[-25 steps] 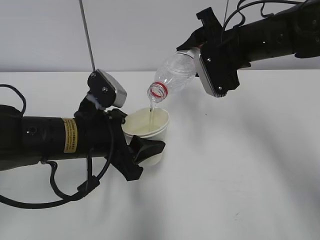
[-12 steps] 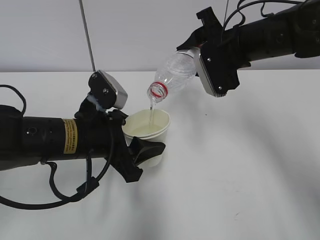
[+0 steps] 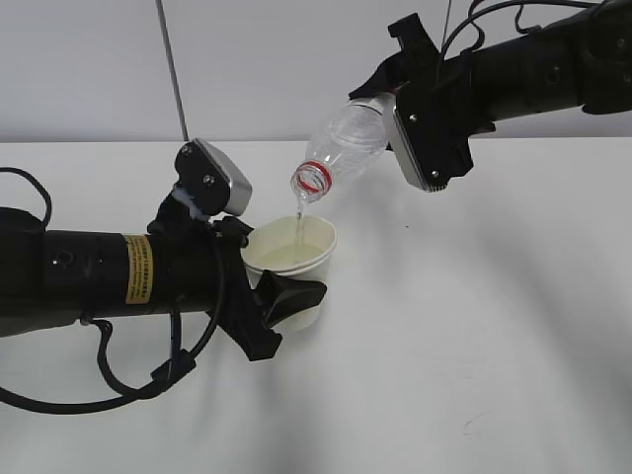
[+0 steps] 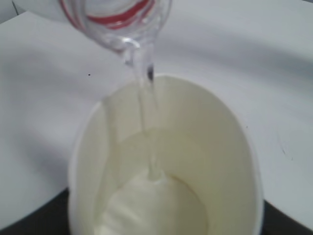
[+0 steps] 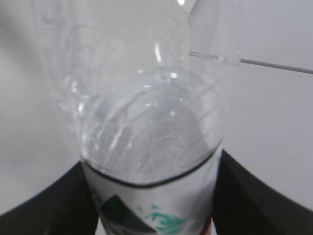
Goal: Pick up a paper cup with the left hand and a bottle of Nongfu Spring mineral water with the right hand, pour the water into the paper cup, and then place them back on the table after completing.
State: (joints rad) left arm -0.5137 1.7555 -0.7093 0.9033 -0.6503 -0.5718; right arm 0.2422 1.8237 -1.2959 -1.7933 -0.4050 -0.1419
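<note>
- We see a clear bottle (image 5: 151, 112) filling most of the right wrist view, pointing away from the camera.
- Its ribbed walls are see-through, with bright glints on the upper part.
- A white label (image 5: 151, 208) wraps the near end of the bottle; it carries green and dark markings, and a dark line marks its upper edge.
- The right gripper (image 5: 151, 215) holds the bottle at the label: one black finger (image 5: 58, 200) lies against the bottle's left side and the other (image 5: 249, 196) against its right.
- Behind the bottle we see a blurred pale grey-white background (image 5: 274, 117).
- A thin dark line (image 5: 276, 66) crosses that background at the upper right.
- We cannot tell how much water the bottle holds.
</note>
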